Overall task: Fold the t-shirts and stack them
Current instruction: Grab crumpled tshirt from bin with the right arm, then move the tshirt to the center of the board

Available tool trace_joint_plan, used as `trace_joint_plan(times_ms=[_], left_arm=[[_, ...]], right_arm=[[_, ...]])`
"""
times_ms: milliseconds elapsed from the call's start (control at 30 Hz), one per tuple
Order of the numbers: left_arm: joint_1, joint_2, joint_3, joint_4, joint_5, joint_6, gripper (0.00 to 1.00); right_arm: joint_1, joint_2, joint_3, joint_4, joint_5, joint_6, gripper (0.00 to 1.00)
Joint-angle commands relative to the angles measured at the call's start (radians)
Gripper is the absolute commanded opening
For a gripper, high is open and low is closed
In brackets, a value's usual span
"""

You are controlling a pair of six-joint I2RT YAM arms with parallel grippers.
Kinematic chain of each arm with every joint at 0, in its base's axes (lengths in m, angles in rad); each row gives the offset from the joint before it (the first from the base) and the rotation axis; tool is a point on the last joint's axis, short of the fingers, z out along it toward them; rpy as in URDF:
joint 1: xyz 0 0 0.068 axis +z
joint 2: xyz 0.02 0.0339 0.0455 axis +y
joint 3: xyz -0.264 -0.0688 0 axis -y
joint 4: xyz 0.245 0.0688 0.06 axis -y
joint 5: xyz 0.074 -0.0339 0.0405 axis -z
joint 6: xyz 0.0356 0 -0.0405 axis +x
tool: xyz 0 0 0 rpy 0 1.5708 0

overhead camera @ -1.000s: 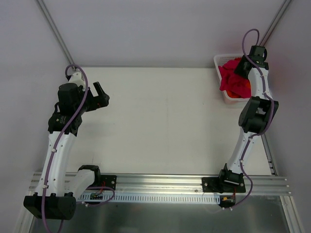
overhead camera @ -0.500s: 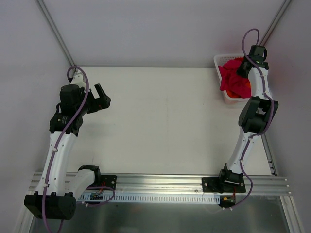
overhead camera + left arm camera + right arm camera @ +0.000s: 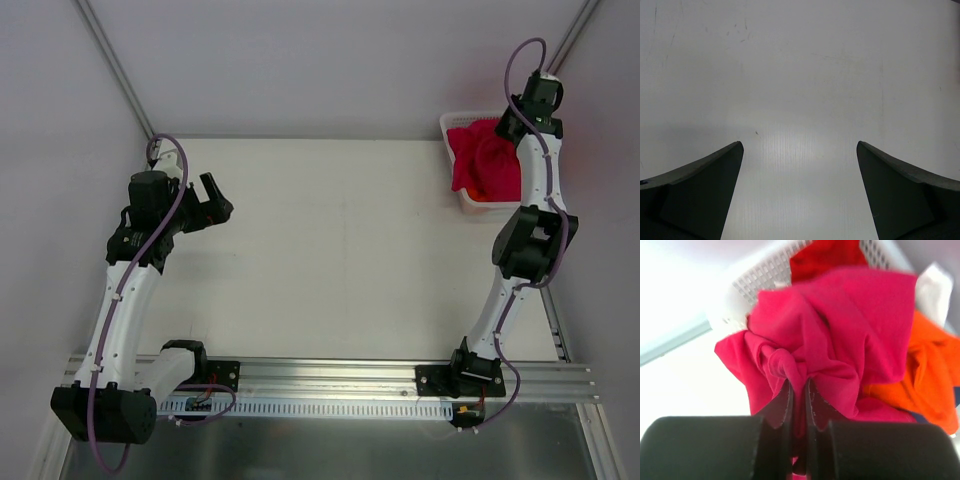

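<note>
A magenta-pink t-shirt (image 3: 850, 325) hangs bunched from my right gripper (image 3: 799, 384), which is shut on a fold of it above the white basket (image 3: 765, 275). In the top view the same shirt (image 3: 480, 160) rises out of the basket (image 3: 452, 125) under my right gripper (image 3: 512, 128). An orange t-shirt (image 3: 920, 375) and a red one (image 3: 825, 257) lie in the basket beneath it. A sliver of blue cloth (image 3: 956, 397) shows at the right edge. My left gripper (image 3: 215, 200) is open and empty over the table's left side, with only bare table between its fingers (image 3: 695, 190).
The white table (image 3: 340, 250) spreads between the arms. A metal rail (image 3: 330, 375) runs along the near edge. Grey walls close in at the back and sides, with the basket in the far right corner.
My right gripper has risen and moved back, lifting the magenta-pink shirt up out of the basket. My left gripper has shifted slightly to the right.
</note>
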State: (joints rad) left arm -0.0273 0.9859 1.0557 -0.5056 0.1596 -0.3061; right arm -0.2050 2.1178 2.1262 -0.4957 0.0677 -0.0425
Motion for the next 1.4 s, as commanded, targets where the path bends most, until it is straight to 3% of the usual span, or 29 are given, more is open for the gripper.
trace_joint_plan(times_ms=[0, 433, 1067, 1200, 1300, 1367], left_arm=[[-0.011, -0.003, 0.007, 0.021, 0.034, 0.009, 0.99], [-0.011, -0.013, -0.023, 0.052, 0.067, 0.05, 0.99], [-0.011, -0.021, -0.013, 0.068, 0.103, 0.091, 0.99], [-0.011, -0.03, -0.022, 0.068, 0.071, 0.07, 0.99], [-0.011, -0.038, -0.034, 0.067, 0.058, 0.05, 0.99], [-0.01, -0.05, -0.054, 0.067, 0.026, 0.036, 0.99]], right_arm=[[0.006, -0.101, 0.122, 0.052, 0.009, -0.031, 0.01], [0.013, -0.285, 0.317, 0.304, 0.015, -0.011, 0.01], [0.019, -0.401, 0.267, 0.166, -0.057, -0.022, 0.0], [0.022, -0.409, 0.253, 0.132, -0.17, -0.016, 0.01], [0.076, -0.418, 0.23, 0.082, -0.222, -0.014, 0.0], [0.206, -0.432, 0.213, 0.031, -0.214, -0.095, 0.0]])
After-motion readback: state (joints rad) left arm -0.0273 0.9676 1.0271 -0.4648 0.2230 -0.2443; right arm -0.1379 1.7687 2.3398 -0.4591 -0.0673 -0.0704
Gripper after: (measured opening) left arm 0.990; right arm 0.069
